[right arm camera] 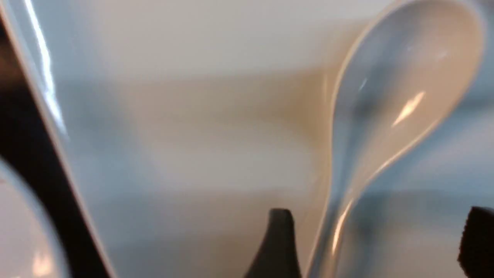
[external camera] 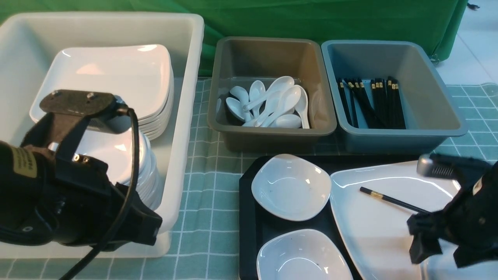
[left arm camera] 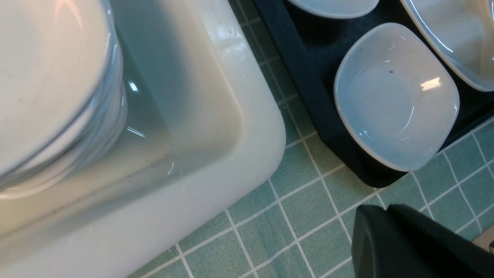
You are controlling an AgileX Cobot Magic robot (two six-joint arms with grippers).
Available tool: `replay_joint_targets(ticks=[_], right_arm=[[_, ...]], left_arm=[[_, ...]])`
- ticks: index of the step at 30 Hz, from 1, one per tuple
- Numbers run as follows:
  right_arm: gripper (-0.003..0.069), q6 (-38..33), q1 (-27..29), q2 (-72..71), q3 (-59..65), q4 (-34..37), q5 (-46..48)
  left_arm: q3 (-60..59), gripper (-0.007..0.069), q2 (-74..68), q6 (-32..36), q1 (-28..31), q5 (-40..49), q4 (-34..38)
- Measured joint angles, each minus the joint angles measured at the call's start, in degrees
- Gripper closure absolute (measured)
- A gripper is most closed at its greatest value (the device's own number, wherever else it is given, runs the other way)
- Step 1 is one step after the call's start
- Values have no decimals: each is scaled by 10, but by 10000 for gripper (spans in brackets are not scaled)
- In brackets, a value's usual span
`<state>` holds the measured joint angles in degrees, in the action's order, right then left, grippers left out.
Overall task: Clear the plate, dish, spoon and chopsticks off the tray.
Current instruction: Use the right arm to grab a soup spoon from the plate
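White and glossy, the spoon (right arm camera: 386, 116) lay on the plate (right arm camera: 193, 127) on the tray (external camera: 249, 233), handle between the spread jaws of my right tool (right arm camera: 376, 243), where I feared an off-centre squeeze could skid it away.

Tray sitting at the lower centre, bins standing behind it

The black tray (external camera: 248, 217) is carrying two small white dishes, the upper dish (external camera: 291, 186) and the lower dish (external camera: 303, 254), with the large white plate (external camera: 373, 233) lying to their right. A black chopstick (external camera: 393, 200) (gold band near its left end) is lying slantwise on the plate, its right end disappearing behind the right arm (external camera: 463, 225) at the lower right. The left arm (external camera: 58, 186) is filling the lower left, in front of the white tub (external camera: 190, 77) holding stacked plates (external camera: 113, 74). Along the top, a brown-grey bin (external camera: 268, 54) is holding white spoons (external camera: 272, 105) and a blue-grey bin (external camera: 389, 58) black sticks (external camera: 373, 103).
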<state>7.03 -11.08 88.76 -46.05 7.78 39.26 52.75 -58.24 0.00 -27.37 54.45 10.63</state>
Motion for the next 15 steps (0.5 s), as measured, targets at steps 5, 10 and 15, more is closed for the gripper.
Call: replay_joint_targets(ticks=[5, 10, 15], right_arm=[[141, -3, 0, 34, 6, 5, -20], [438, -23, 0, 42, 4, 2, -28], [505, -35, 0, 30, 2, 8, -30]], left_arm=[[0, 616, 0, 0, 0, -2, 0], [0, 616, 0, 0, 0, -3, 0], [0, 616, 0, 0, 0, -3, 0]])
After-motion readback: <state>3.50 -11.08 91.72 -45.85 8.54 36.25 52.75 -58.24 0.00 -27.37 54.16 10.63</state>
